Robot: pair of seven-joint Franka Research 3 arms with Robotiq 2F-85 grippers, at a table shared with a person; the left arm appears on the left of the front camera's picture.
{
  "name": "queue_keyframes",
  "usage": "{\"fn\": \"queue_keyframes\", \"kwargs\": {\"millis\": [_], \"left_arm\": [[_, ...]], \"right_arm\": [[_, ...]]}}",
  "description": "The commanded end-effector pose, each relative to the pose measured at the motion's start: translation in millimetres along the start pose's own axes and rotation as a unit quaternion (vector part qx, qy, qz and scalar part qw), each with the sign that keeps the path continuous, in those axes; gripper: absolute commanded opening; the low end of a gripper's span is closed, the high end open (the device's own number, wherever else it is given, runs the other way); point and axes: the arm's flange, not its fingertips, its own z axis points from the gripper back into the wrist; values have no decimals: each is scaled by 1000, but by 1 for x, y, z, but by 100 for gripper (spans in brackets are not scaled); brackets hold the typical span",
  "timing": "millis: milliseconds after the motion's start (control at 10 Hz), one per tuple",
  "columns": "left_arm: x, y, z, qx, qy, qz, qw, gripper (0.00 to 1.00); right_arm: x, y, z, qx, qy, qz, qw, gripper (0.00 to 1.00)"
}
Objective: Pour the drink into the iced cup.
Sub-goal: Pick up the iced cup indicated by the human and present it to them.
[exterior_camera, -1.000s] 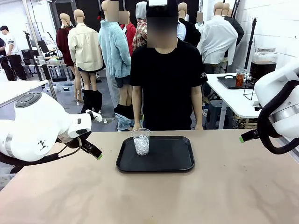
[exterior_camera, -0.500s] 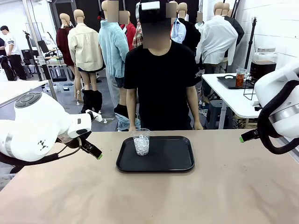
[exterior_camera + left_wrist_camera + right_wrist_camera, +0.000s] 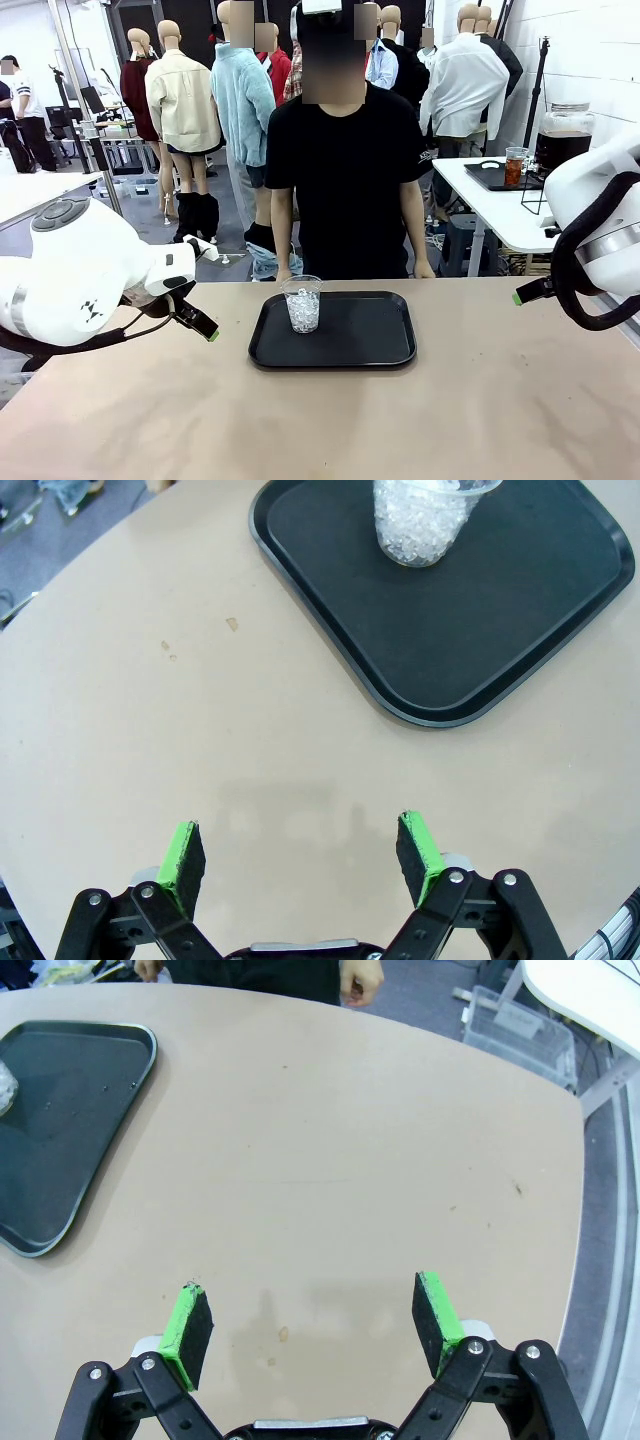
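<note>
Both robot hands were spread wide open, with nothing in them. The left hand [image 3: 300, 852] hung over the bare tan surface [image 3: 120, 730] on the left side, near the black tray [image 3: 330, 670]. The right hand [image 3: 312, 1325] hung over the surface on the right side, well apart from the tray. A clear cup of ice [image 3: 302, 303] stood up straight on the far left part of the tray. A person [image 3: 345, 170] in a black shirt stood at the far side. The dark brown drink [image 3: 560, 150] was in a big glass jar [image 3: 568, 118] on a white table [image 3: 500, 215] far off to the right, with a small cup [image 3: 515, 167] of reddish drink beside it.
</note>
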Motion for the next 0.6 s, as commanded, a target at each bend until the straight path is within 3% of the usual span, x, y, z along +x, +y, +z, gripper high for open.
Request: {"fn": "queue_keyframes", "kwargs": {"millis": [0,500], "left_arm": [[-1,2,1,0,-1,2,1000,100],[-1,2,1,0,-1,2,1000,100]], "right_arm": [[-4,-1,0,0,-7,0,1000,100],[-4,-1,0,0,-7,0,1000,100]]}}
